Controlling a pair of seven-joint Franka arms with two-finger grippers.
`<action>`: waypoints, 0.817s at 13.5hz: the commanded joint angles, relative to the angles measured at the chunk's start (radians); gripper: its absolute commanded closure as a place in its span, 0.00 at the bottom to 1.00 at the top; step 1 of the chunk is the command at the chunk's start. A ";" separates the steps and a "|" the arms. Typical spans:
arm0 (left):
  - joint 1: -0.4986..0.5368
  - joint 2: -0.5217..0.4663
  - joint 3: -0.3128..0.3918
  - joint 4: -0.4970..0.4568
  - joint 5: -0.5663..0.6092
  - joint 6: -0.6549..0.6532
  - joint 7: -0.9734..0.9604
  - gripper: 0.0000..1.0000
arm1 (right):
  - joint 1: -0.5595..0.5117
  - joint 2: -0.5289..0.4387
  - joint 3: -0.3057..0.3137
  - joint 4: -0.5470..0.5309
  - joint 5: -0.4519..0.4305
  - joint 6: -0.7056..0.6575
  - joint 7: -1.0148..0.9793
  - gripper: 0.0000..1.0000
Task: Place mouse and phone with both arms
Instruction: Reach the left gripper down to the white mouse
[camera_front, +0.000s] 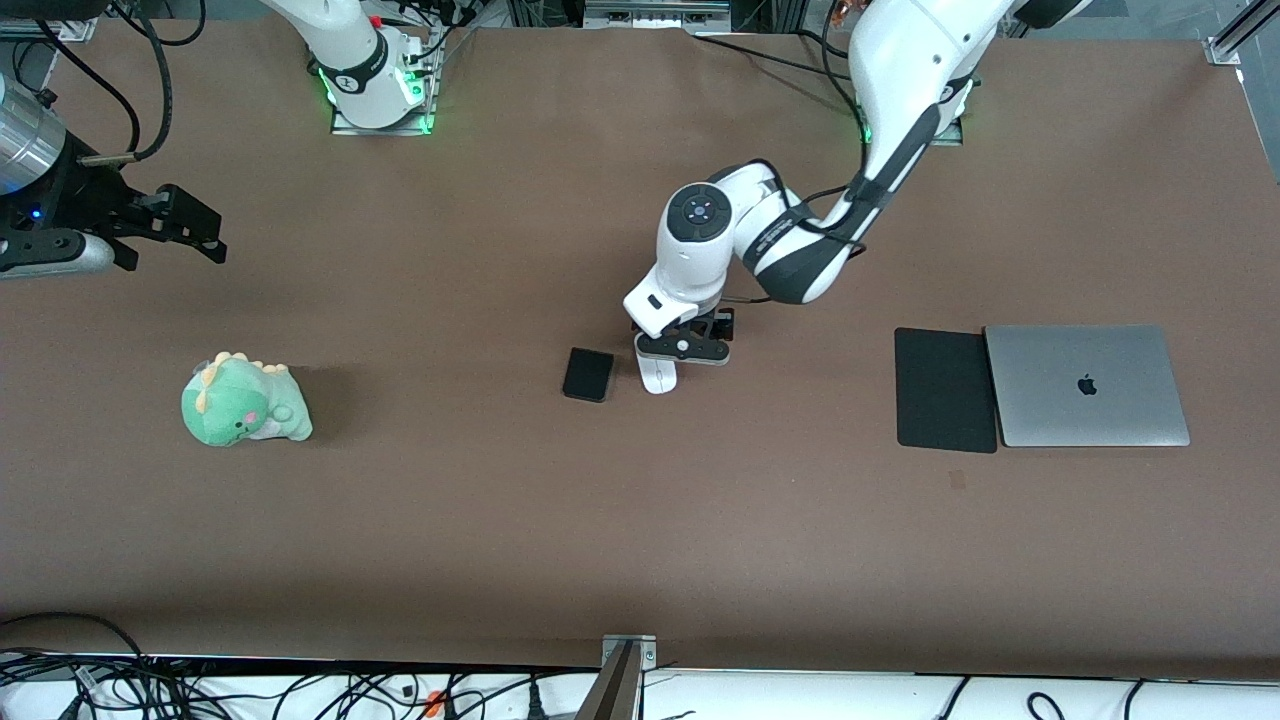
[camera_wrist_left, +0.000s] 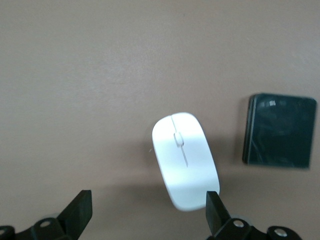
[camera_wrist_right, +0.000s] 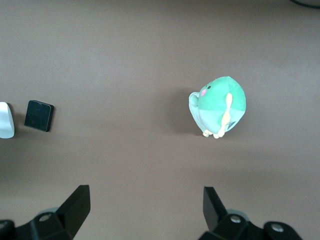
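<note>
The white mouse lies on the brown table near its middle, with the small black phone beside it toward the right arm's end. My left gripper hangs open just over the mouse's end that is farther from the front camera. In the left wrist view the mouse lies close to one finger of the open left gripper, and the phone lies apart from it. My right gripper waits open and empty, raised at the right arm's end of the table. It also shows in the right wrist view.
A green plush dinosaur lies under the right gripper's area, also in the right wrist view. A large black mouse pad and a closed silver laptop lie side by side toward the left arm's end.
</note>
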 joint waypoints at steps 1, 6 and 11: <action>-0.042 0.063 0.026 0.061 0.093 0.052 -0.201 0.00 | 0.006 0.003 0.004 0.020 -0.014 -0.011 -0.001 0.00; -0.201 0.154 0.164 0.160 0.098 0.054 -0.255 0.00 | 0.017 0.014 -0.001 0.022 -0.014 -0.001 -0.008 0.00; -0.232 0.151 0.193 0.150 0.087 0.045 -0.333 0.34 | 0.029 0.030 0.001 0.019 -0.029 -0.002 0.004 0.00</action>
